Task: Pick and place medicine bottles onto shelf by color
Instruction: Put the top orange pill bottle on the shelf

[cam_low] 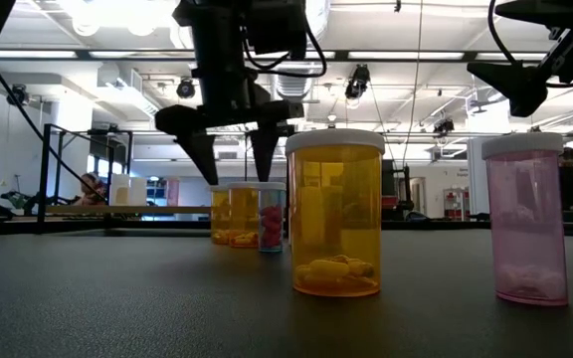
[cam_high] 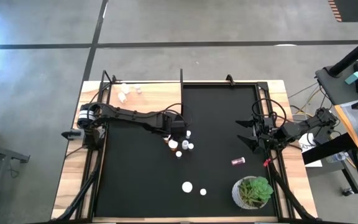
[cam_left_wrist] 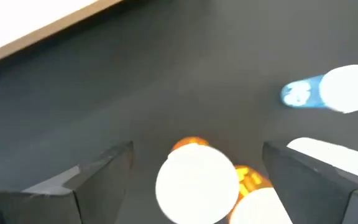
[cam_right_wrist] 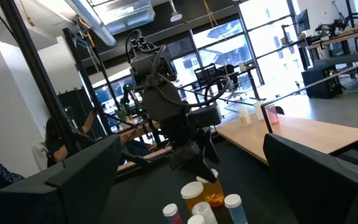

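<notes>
Left end effector (cam_high: 170, 138) hangs spread over an orange bottle (cam_left_wrist: 196, 180) in the cluster; right end effector (cam_high: 248, 132) waits spread at the mat's edge.

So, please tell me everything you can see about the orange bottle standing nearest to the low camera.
The orange bottle is a clear amber plastic cylinder with a white cap, seen in the low view. It stands upright on the black mat. It is nearly empty: only a few yellow-orange pills lie at its bottom. Nothing touches it except the mat. A pink bottle stands apart from it on one side, and more bottles stand farther back, below the left gripper, whose fingers are open.
</notes>
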